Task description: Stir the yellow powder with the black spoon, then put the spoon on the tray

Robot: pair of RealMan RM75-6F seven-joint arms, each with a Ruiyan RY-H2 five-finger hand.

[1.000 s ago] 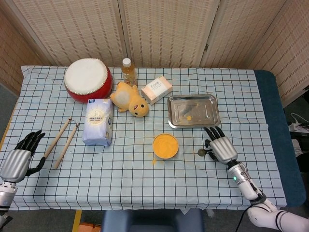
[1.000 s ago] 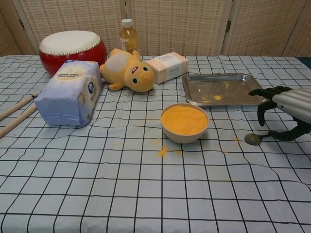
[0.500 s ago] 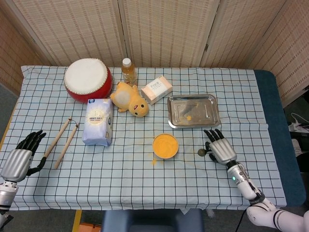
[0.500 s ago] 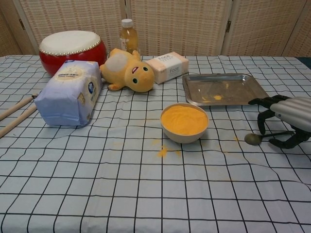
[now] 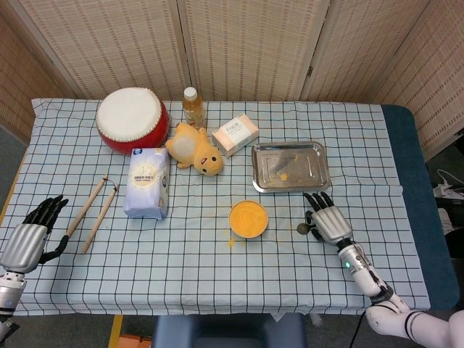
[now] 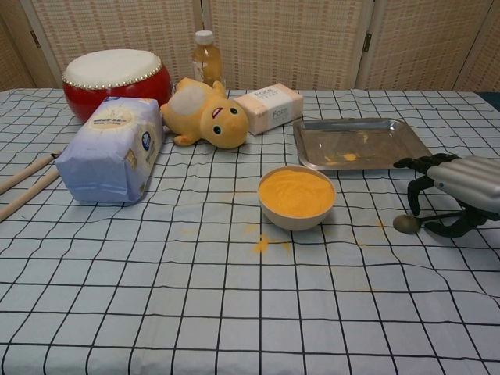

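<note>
The table (image 5: 217, 275) is seen from high above in the head view, looking steeply down toward the screen (image 5: 246, 43) at the far side; the whole checked cloth is taken in, edge to edge, with both hands at the near corners. In the chest view the same table (image 6: 234, 312) is seen from lower, but well above the cloth, looking down at a slant toward the screen (image 6: 289, 39), and much nearer. The middle of the table is shared by both views: the drum (image 5: 130, 119) (image 6: 116, 78), the bowl (image 5: 248, 219) (image 6: 297, 197) and the tray (image 5: 290, 167) (image 6: 359, 143). The left edge of the table is cut off in the chest view
</note>
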